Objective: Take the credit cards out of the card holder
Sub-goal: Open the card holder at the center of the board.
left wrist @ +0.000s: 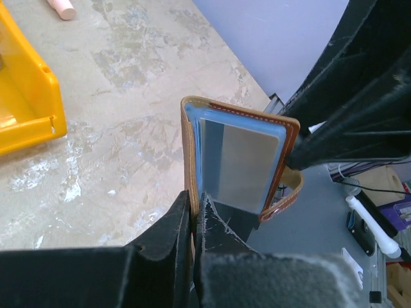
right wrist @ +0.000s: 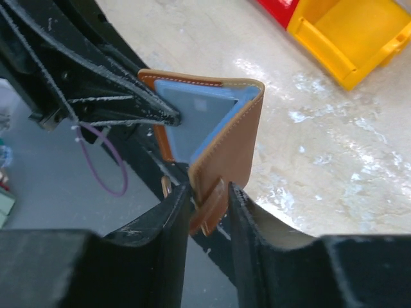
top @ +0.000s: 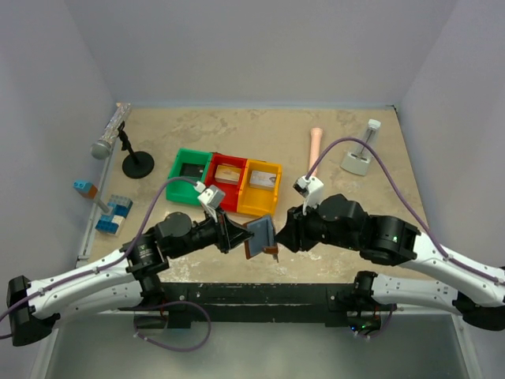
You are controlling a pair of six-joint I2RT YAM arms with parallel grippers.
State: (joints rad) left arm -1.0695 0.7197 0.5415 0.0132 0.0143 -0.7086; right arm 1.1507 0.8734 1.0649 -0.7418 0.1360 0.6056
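Brown leather-like card holder [top: 260,234] hangs above the near edge of the mottled beige counter [top: 355,205], between my two arms and just in front of the yellow plastic bin [top: 260,163]. It is folded open into a V, with the pale blue-grey lining facing inward and a brown stitched rim around it. In my left wrist view, a glossy grey panel framed in blue fills the inner leaf; I cannot tell whether it is a card or a pocket window.

My left end effector [top: 237,234] is pinched tight on the bottom edge of one leaf, with its jaws pressed together on the leather. My right end effector [top: 282,233] sits astride the other leaf at its narrow brown strap. Its jaws are parted a little, one on each side, and I cannot tell whether the pads touch the leather.

The red plastic bin [top: 227,158] and the green plastic bin [top: 189,151] stand in a row to the left of the yellow one.
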